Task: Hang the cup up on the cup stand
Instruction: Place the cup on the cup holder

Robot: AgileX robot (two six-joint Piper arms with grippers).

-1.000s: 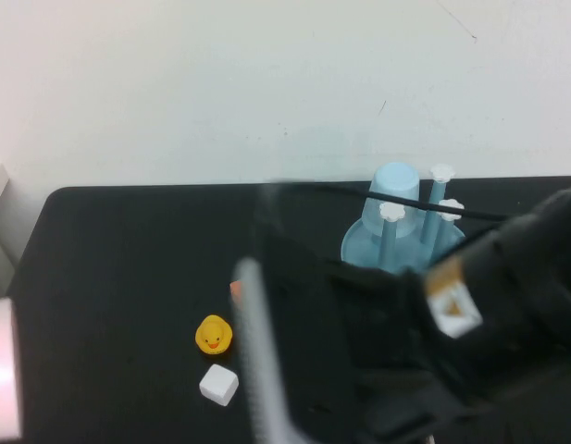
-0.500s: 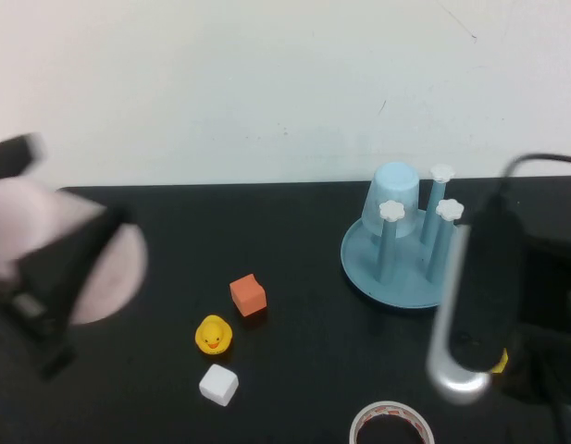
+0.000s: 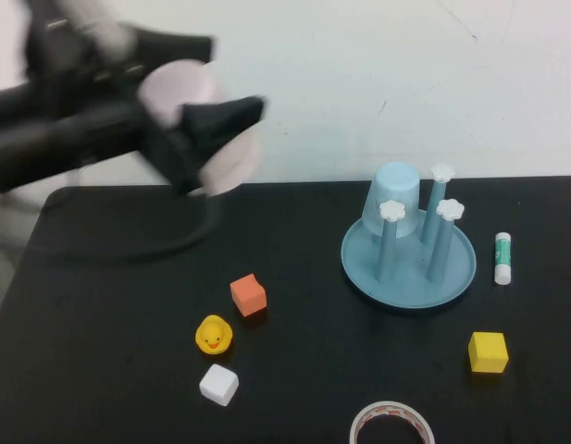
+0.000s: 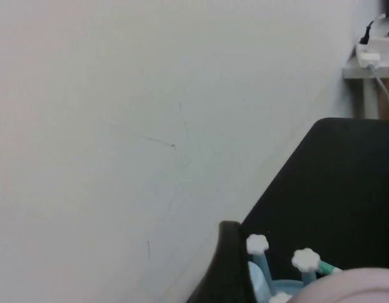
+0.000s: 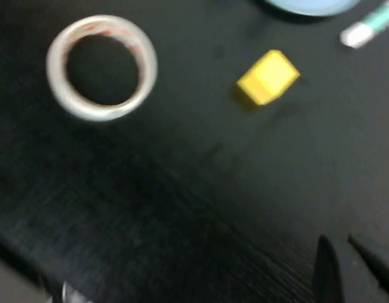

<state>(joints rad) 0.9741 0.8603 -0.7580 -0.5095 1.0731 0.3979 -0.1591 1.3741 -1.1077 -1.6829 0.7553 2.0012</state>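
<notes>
The left gripper (image 3: 206, 129) is raised above the desk's far left part, against the white wall, with its dark fingers (image 3: 231, 116) clamped around the pale pink cup (image 3: 194, 125), which is held in the air, tilted on its side and blurred. In the left wrist view a pink rim of that cup (image 4: 348, 287) shows beside one black finger. The right gripper (image 5: 348, 262) is out of the high view; its own camera shows its two fingertips pressed nearly together, holding nothing, well above the desk (image 3: 109, 314) near the front right corner. The cup stand (image 3: 410, 261), a round light blue tray with upright pegs tipped by white flower caps, sits toward the far right of the desk, with a light blue cup (image 3: 392, 199) inverted over its rear left peg. A glue stick (image 3: 502, 257) lies just right of the stand, a yellow cube (image 3: 488, 351) nearer the front right, and a tape roll (image 3: 391, 424) at the front edge. An orange cube (image 3: 248, 295), a yellow rubber duck (image 3: 213, 335) and a white cube (image 3: 218, 384) stand near the centre.
</notes>
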